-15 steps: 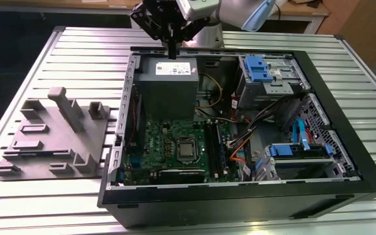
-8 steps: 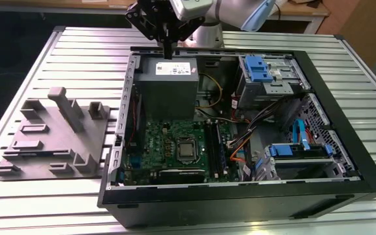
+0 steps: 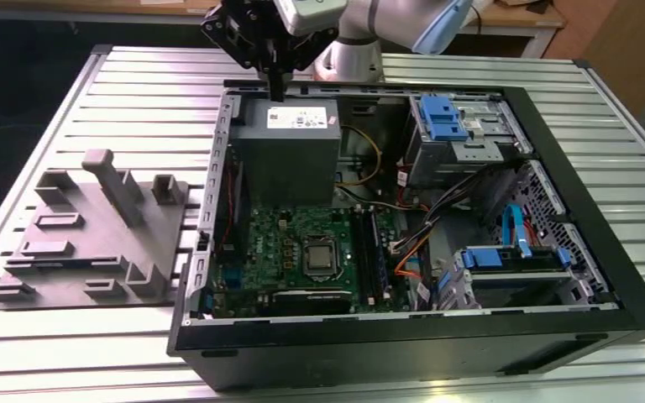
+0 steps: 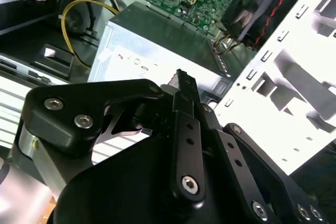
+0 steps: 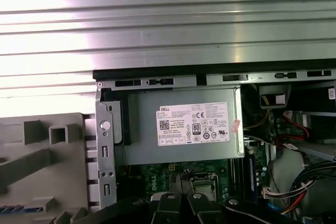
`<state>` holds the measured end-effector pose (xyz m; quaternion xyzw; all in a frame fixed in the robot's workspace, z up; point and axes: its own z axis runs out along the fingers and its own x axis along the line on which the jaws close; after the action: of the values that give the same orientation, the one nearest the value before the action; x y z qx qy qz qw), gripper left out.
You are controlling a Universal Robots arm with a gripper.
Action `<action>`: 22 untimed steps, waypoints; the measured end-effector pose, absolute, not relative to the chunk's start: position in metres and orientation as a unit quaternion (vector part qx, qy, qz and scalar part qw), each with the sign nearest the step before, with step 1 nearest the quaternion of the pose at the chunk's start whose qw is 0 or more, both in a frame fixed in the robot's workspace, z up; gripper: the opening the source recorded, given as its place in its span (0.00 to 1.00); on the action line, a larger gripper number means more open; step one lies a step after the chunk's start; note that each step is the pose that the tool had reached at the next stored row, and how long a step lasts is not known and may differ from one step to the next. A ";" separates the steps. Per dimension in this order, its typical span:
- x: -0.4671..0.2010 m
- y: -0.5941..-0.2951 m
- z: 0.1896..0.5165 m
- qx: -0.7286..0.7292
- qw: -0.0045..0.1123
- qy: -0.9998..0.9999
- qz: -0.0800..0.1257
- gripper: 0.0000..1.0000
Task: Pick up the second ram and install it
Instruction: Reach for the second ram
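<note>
Left of the open case (image 3: 412, 340), at 9 o'clock, sits the grey fixture (image 3: 76, 270). I take the blue-green strip on it for the second ram (image 5: 10, 209). At 12 o'clock my gripper (image 3: 276, 84) hangs over the power supply (image 3: 283, 155), pinched narrow, empty.

Gripper (image 4: 185, 82) matt black, perhaps metal; table (image 3: 132, 84) shiny ribbed metal.
</note>
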<state>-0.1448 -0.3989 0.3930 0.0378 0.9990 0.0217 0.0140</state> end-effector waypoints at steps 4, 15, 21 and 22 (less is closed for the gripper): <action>-0.151 -0.399 0.393 0.038 0.014 0.999 0.022 0.10; -0.169 -0.399 0.392 0.038 0.015 0.999 0.022 0.10; -0.178 -0.399 0.392 0.038 0.016 0.999 0.022 0.10; -0.180 -0.399 0.392 0.038 0.016 0.999 0.022 0.10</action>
<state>-0.1800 -0.3990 0.3915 0.0378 0.9989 0.0218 0.0159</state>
